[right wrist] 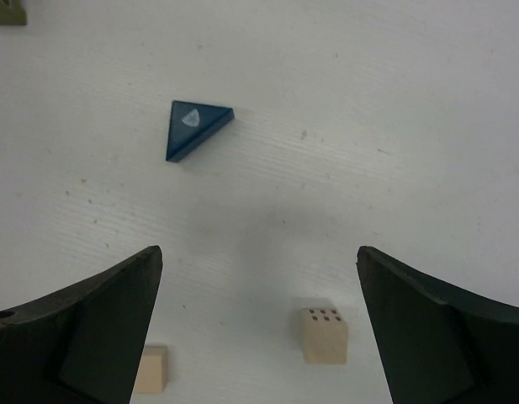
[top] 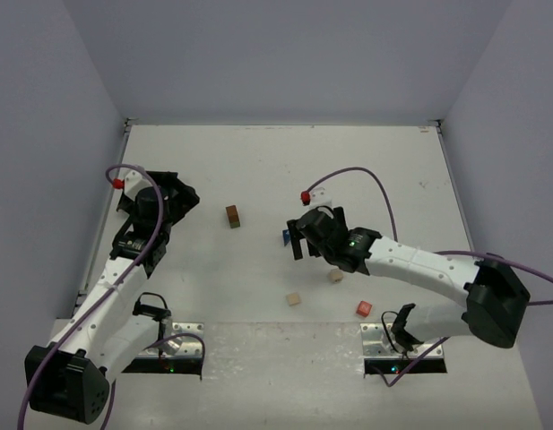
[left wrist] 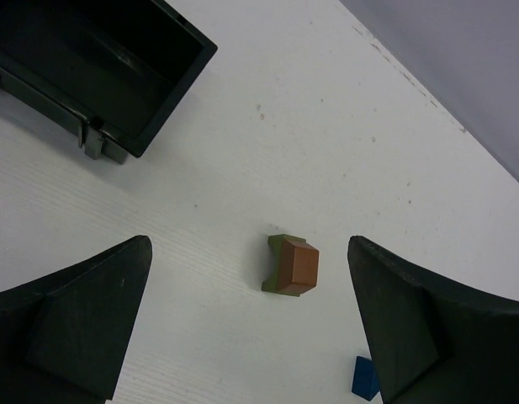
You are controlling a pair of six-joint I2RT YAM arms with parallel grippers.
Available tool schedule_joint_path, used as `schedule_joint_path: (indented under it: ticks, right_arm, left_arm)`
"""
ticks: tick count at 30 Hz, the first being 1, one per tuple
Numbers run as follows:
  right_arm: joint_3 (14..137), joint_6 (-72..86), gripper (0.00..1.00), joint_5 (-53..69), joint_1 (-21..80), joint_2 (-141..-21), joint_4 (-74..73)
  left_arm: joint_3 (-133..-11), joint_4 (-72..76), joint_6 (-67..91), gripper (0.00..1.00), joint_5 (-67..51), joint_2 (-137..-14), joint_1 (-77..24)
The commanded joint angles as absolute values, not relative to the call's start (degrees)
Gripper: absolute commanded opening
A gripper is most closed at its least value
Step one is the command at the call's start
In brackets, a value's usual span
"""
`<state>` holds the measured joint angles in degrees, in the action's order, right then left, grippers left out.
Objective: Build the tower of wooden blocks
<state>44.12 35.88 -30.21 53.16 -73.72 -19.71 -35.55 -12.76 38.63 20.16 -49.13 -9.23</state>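
Right wrist view: olive-green oblong (right wrist: 7, 12) cut off at the 11 o'clock corner; a tan cube (right wrist: 154, 370) at 7 o'clock partly behind the right claw (right wrist: 259, 249). Left wrist view: blue wedge (left wrist: 364, 377) at 5 o'clock half behind the left claw (left wrist: 249, 240); black tray (left wrist: 158, 93) cropped at 10 o'clock.

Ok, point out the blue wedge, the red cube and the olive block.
blue wedge (right wrist: 194, 126): right wrist view, on its triangular top face.
red cube (top: 364, 308): top external view, on its top face.
olive block (left wrist: 292, 266): left wrist view, on its brownish upper face.
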Motion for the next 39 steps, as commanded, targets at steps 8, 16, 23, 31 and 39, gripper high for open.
schedule_joint_path:
  ticks: [8,16,23,31,39]
  right_arm:
    - [30.85,43.09,0.99,-21.96,43.86,-63.07,-22.32]
    - [29.97,41.31,0.99,-18.55,43.42,-65.47,-22.85]
    - [30.86,40.43,0.98,-15.39,43.47,-70.45,-23.28]
    - [32.86,38.33,0.97,-13.22,43.43,-73.29,-23.20]
    - [33.52,37.86,0.71,-13.45,43.51,-73.01,-24.87]
  left_arm:
    - [-35.33,-8.75,36.70,1.00,17.02,-49.34,-8.70]
    - [-35.51,-8.00,36.39,1.00,15.82,-50.71,-8.70]
    - [-35.42,-7.15,36.16,1.00,14.43,-51.66,-8.70]
    - [-35.42,-6.51,36.04,1.00,13.73,-52.20,-8.70]
    - [-35.51,-5.36,35.72,1.00,12.13,-53.10,-8.70]
